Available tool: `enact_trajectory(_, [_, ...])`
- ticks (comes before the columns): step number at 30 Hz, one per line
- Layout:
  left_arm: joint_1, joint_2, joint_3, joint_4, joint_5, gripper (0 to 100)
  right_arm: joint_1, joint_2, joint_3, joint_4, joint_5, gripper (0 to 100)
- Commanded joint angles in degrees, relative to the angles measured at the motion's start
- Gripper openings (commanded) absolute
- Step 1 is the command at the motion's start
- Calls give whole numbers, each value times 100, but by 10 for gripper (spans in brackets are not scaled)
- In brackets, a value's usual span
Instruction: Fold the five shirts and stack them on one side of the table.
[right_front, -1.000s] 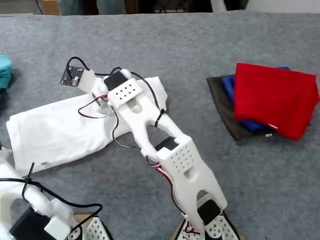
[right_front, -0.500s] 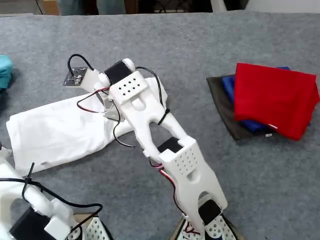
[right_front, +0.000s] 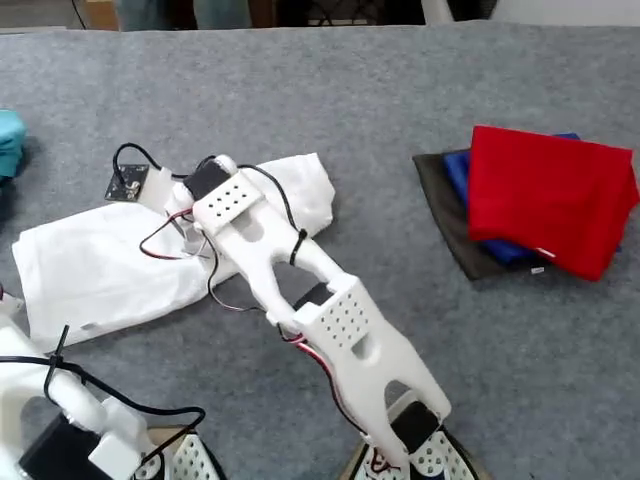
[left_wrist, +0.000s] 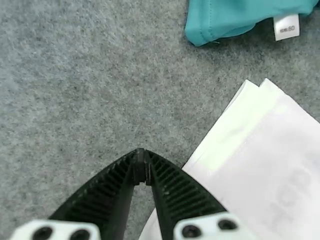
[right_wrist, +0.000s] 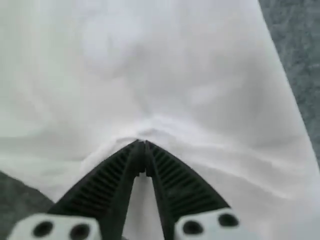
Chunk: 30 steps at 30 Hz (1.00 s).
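Observation:
A white shirt (right_front: 90, 265) lies spread on the left half of the grey table (right_front: 400, 90). My right gripper (right_front: 188, 230) is down on its middle. In the right wrist view the gripper (right_wrist: 142, 165) is shut on a small pucker of the white shirt (right_wrist: 165, 75). My left gripper (left_wrist: 141, 162) is shut and holds nothing. It hangs over bare table beside a corner of the white shirt (left_wrist: 260, 150). A teal shirt (left_wrist: 240, 17) lies beyond it and sits at the table's left edge (right_front: 8, 140). A folded red shirt (right_front: 545, 195) tops a blue shirt (right_front: 458, 170) and a dark shirt (right_front: 440, 205) at the right.
The right arm (right_front: 330, 310) stretches diagonally from its base at the front middle across the table. The left arm's base (right_front: 70, 420) and cables sit at the front left corner. Open grey table lies between the white shirt and the stack.
The right arm has swung left and toward the front over the white shirt, uncovering the shirt's right end. The left arm and the stack have not moved.

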Motion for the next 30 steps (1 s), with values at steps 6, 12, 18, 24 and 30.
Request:
enact_trajectory(6, [119, -176, 4, -70, -79, 33, 141, -242, -1815, 1582, -18, 15])
enact_trajectory(12, [488, -97, -1701, 1503, -185, 111, 536, -514, -3240, 2127, -35, 15])
enact_trajectory(18, [927, 870, -2967, 2734, -193, 157, 659, -1200, -3371, 2136, -44, 15])
enact_trajectory(24, [901, 2734, -4558, 3912, -554, 216, 686, -1798, -3011, 2136, -44, 15])
enact_trajectory(30, [611, 3745, -5675, 4378, -1064, 228, 686, -2211, -1789, 2136, -35, 15])
